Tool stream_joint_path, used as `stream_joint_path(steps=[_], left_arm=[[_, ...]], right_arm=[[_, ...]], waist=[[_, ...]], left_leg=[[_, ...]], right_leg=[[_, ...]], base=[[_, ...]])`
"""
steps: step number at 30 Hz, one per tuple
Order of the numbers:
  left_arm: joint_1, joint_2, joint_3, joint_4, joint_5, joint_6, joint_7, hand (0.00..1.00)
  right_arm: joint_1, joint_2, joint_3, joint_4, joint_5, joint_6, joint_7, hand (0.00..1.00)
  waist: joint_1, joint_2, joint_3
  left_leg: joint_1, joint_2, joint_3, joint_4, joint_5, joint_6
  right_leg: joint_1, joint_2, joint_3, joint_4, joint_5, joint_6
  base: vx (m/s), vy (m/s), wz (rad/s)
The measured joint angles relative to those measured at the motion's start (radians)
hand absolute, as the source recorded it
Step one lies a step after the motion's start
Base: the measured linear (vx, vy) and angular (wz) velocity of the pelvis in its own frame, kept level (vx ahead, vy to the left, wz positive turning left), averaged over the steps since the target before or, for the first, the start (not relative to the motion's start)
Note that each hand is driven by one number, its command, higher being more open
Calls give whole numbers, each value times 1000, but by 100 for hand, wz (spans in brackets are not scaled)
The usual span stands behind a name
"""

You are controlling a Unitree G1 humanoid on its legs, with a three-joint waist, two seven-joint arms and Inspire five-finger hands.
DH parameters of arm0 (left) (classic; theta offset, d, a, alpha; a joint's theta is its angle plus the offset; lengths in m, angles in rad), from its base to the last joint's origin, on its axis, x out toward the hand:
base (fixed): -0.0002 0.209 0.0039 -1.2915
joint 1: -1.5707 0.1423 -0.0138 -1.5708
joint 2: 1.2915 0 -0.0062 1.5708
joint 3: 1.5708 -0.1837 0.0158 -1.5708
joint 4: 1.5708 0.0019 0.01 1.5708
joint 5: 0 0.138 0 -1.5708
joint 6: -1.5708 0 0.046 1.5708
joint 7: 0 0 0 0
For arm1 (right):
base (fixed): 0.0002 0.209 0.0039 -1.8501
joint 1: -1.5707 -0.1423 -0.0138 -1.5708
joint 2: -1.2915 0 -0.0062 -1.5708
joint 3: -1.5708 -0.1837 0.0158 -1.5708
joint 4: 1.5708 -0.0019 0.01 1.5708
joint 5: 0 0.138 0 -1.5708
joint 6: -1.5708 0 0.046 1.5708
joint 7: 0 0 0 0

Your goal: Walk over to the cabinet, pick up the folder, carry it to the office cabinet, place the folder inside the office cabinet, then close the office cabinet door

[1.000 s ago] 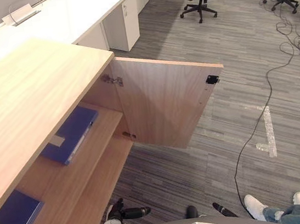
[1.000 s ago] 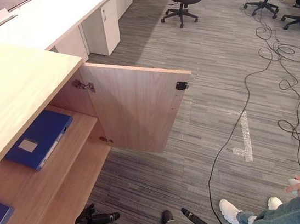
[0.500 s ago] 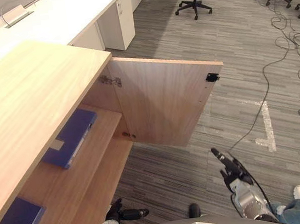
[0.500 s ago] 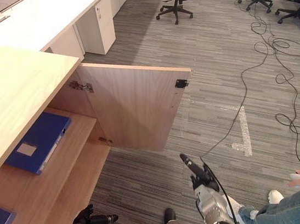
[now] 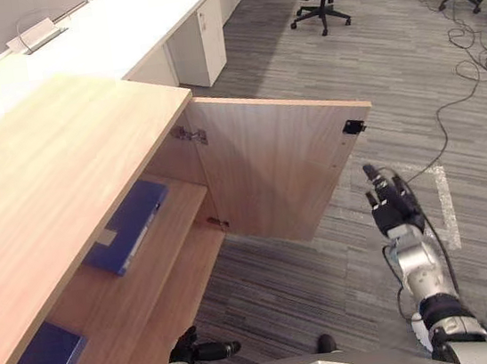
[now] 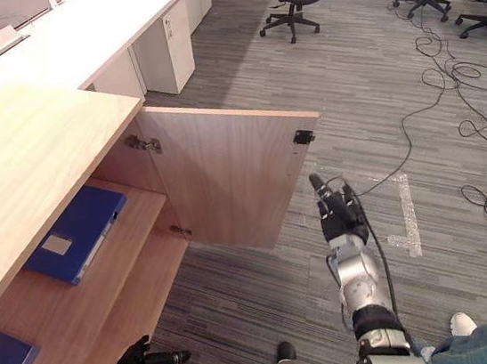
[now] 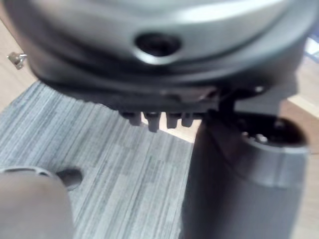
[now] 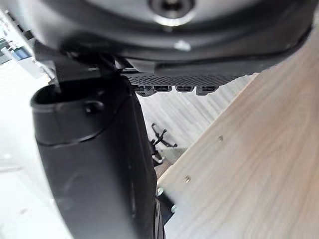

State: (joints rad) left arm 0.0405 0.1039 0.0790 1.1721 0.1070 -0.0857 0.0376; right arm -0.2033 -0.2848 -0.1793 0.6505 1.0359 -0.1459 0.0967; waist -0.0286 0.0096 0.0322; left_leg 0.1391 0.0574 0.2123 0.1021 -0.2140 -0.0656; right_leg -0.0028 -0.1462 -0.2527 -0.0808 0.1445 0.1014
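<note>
Folder, blue, rectangular (image 5: 128,226), lies flat on upper shelf (image 5: 173,202) of light wooden office cabinet (image 5: 52,162), whose wooden door (image 5: 269,170) stands wide open. R hand (image 5: 393,203) empty, stretched out straight, raised just beside door's free edge; contact unclear. L hand (image 5: 197,354) hangs low by bottom shelf (image 5: 144,312), grip can't tell.

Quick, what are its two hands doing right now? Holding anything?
Left hand: open, holding nothing.
Right hand: open, holding nothing, near the open cabinet door.
</note>
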Motion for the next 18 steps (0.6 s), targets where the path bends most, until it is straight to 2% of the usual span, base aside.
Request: stream_joint_path(steps=[5, 10, 13, 18], left_arm=[[10, 1, 15, -4, -25, 2, -7, 100], [33, 14, 19, -15, -28, 2, -17, 100], [57, 17, 36, -23, -41, 3, -20, 100], [101, 18, 40, -23, -61, 4, -24, 100]], right_arm=[[-98, -79, 0, -34, -1, -28, 0, 100], [-168, -117, 14, -30, -52, -34, -8, 100], [-175, -164, 35, -15, -158, -17, -26, 100], [-173, -176, 35, 37, -204, 8, -37, 100]], waist=[[0, 5, -3], [1, 5, -3], [3, 4, -2], [1, 4, -1]], left_leg=[[-11, -11, -27, 1, 3, 5], [-16, -13, -49, 1, 3, 5], [-21, -13, -60, 1, 4, 6], [-28, -14, -57, 2, 4, 7]], right_leg=[[0, -10, -17, 0, 5, 2], [0, -14, -21, -5, 7, 2], [0, -15, -25, -5, 7, 2], [-12, -14, -16, -5, 12, 0]], base=[[-74, -13, 12], [-90, -33, 6], [-79, -36, 6], [-65, -29, -4]])
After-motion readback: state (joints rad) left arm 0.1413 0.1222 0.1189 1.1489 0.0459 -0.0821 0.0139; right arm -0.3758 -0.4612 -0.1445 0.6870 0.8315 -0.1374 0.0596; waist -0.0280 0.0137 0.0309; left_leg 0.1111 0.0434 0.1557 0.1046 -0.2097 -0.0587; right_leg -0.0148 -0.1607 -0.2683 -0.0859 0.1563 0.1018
